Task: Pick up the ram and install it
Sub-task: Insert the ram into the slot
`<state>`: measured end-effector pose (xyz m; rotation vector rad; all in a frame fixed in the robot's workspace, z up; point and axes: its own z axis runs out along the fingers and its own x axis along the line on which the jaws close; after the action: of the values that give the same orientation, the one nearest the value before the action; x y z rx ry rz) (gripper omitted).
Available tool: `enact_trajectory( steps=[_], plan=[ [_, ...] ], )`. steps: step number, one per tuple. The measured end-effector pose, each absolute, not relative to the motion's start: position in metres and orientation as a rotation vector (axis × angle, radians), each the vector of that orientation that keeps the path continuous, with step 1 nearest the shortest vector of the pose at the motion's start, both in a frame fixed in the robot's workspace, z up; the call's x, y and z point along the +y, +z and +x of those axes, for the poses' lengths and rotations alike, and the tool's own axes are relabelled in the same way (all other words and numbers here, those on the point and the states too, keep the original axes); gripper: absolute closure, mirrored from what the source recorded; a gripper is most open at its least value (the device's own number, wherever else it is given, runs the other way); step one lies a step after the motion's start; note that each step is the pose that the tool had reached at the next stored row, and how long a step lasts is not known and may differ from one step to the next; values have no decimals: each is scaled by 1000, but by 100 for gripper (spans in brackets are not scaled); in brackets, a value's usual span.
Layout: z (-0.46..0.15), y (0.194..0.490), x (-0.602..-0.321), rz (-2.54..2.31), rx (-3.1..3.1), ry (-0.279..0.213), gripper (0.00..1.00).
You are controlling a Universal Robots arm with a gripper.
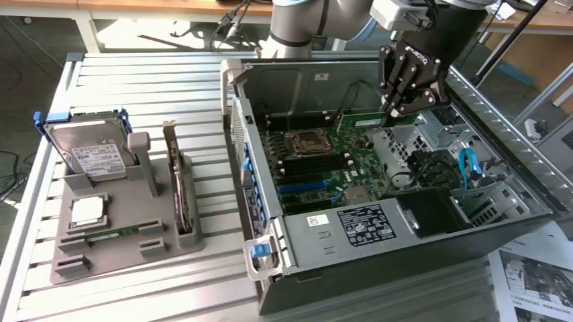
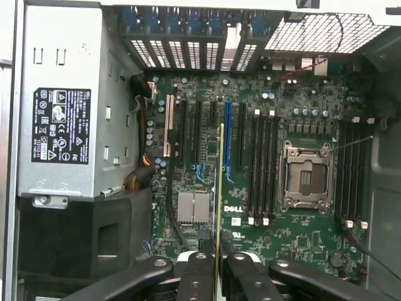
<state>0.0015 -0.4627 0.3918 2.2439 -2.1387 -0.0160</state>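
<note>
**Status.** The black multi-fingered gripper [image 1: 399, 111] is closed on the ram [image 1: 361, 122], a long, thin green circuit-board stick. It holds the ram inside the open dark metal computer case [image 1: 501, 201], above the green motherboard [image 1: 353, 151] and not yet seated. In the wrist view the ram [image 2: 219, 188] appears edge-on as a thin pale line running out from between the fingers [image 2: 195, 276] of the gripper [image 2: 219, 260].

**Hazards from this position**

1. Wrong slot. In the wrist view the ram's edge lies over the expansion-slot area, just beside the long blue slot [image 2: 227, 141]. It is apart from the black memory slots [image 2: 260, 163] that flank the square silver processor socket [image 2: 307, 175]. Lowering it here would likely jam the contact edge against the wrong connector.
2. Tilt. If the stick is not parallel to its slot, one end would probably enter first and bind, loading the board and the slot.
3. Slip. The pads bear only on the thin faces, so downward force may push the ram up through the grip.
4. Open socket. The socket is uncovered, and a dropped or swinging stick could strike its contacts.
5. Latches. Their position cannot be told, and closed latches would block seating.
</note>
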Motion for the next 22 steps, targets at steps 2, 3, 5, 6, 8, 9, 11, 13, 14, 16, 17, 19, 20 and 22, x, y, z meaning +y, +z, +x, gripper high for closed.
enact_trajectory(
  steps=[2, 3, 5, 6, 8, 9, 11, 13, 14, 16, 17, 19, 20, 22],
  plan=[
    [1, 373, -463, 2244, -2138, -16, 85],
    [1, 370, -463, 2244, -2138, -16, 85],
    [1, 363, -463, 2244, -2138, -16, 85],
    [2, 359, -461, 2244, -2138, -16, 85],
    [1, 350, -458, 2244, -2139, -17, 85],
    [1, 348, -457, 2244, -2138, -17, 85],
    [1, 343, -456, 2244, -2138, -16, 85],
    [1, 339, -455, 2244, -2138, -16, 85],
    [1, 338, -455, 2244, -2138, -16, 85],
    [0, 330, -455, 2244, -2138, -16, 85],
    [0, 328, -454, 2244, -2138, -16, 85],
    [-1, 324, -453, 2244, -2138, -16, 85],
    [-2, 322, -451, 2243, -2138, -16, 85],
    [-6, 317, -447, 2244, -2138, -16, 85]
  ],
)
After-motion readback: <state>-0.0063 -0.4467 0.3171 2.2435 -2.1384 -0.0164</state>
